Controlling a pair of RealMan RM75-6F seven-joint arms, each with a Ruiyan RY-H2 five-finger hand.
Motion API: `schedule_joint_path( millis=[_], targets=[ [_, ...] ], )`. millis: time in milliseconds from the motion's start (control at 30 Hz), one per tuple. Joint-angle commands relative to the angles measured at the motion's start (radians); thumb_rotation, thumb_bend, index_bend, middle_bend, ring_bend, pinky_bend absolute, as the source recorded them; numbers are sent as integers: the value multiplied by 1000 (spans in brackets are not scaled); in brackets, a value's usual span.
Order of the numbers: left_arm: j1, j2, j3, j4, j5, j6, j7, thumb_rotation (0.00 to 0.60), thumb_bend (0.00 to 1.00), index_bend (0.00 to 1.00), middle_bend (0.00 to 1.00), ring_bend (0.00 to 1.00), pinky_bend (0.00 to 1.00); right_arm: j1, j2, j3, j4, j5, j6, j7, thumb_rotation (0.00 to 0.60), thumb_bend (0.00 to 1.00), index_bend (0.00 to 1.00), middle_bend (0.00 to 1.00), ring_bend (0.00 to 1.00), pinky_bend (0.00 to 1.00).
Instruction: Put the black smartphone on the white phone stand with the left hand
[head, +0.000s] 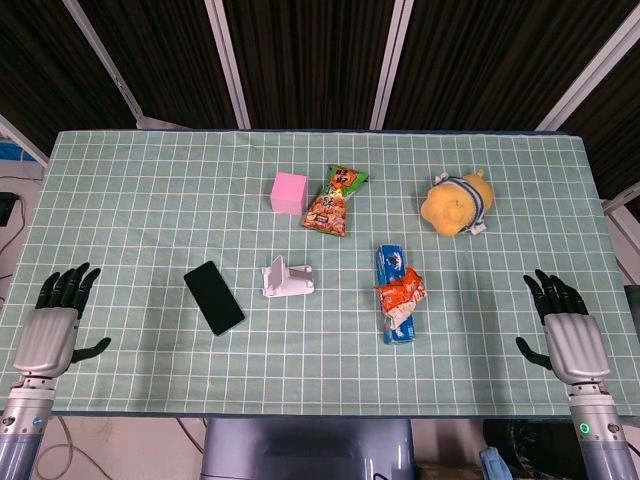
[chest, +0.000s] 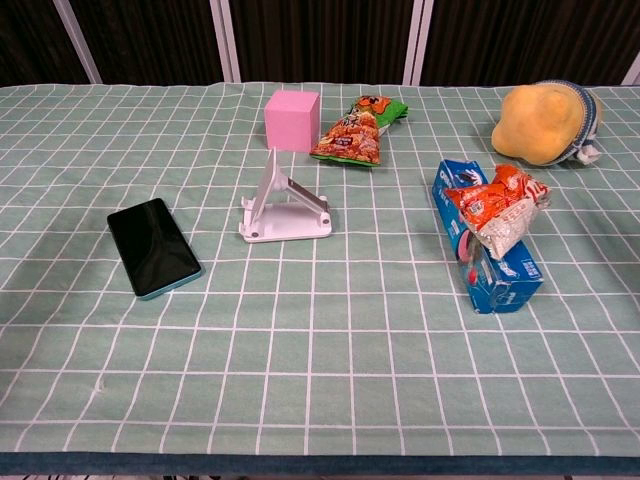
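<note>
Reach first with open left hand (head: 55, 318) toward black smartphone (head: 214, 297) flat on counter (head: 150, 200), at nine o'clock of white phone stand (head: 286, 279); right hand (head: 568, 325) open too.

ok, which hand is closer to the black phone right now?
Left. The left hand hovers open at the table's near-left edge, left of the black smartphone. The right hand hovers at the near-right edge, right of the snack packs.

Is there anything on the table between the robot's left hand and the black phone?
No. In the head view, only bare checked tablecloth lies between the left hand and the black smartphone.
</note>
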Motion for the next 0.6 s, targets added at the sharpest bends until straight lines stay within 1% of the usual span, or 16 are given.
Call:
schedule_joint_path(
  millis=[33,400,600],
  targets=[
    [2,-1,-3,0,2,-5,4,600,88,0,0,0,0,0,0,0,-1,1,-1,0,600,361,2,0,0,140],
    [-22,4,-32,7,-14,-74,51,600,88,0,0,0,0,1,1,1,-3,4,-3,-2,600,360,2,0,0,140],
    [-110,37,-54,37,2,-189,177,600,89,0,0,0,0,2,0,3,-5,8,-4,-11,600,361,2,0,0,140]
  ],
)
